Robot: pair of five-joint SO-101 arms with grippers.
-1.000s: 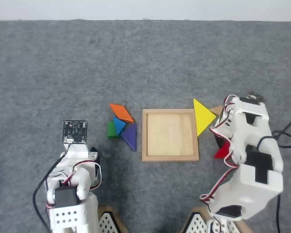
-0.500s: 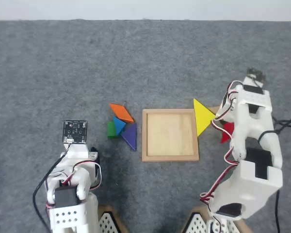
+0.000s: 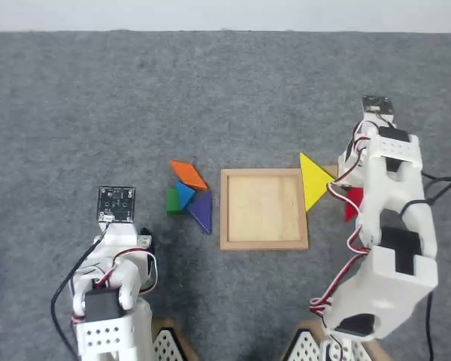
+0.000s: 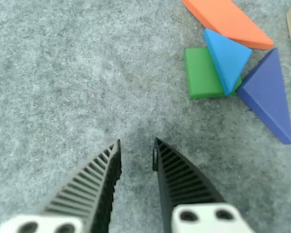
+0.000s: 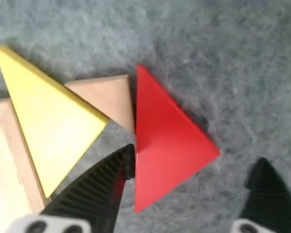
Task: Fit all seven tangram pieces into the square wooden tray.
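The red triangle [image 5: 165, 145] lies between the widely parted right jaws.

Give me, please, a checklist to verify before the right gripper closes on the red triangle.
1. The right gripper open around the red triangle: ok.
2. The red triangle flat on the mat: ok.
3. The red triangle apart from the tan triangle: not ok, their edges meet or nearly meet.
4. Inside of the tray free: ok.
5. Rim of the tray uncovered: ok, the yellow triangle only lies against its outer side.
6. Gripper height over the mat: ok, the fingers are low over it.

Bright, even overhead light, soft shadows beside the red triangle [image 5: 164, 143]
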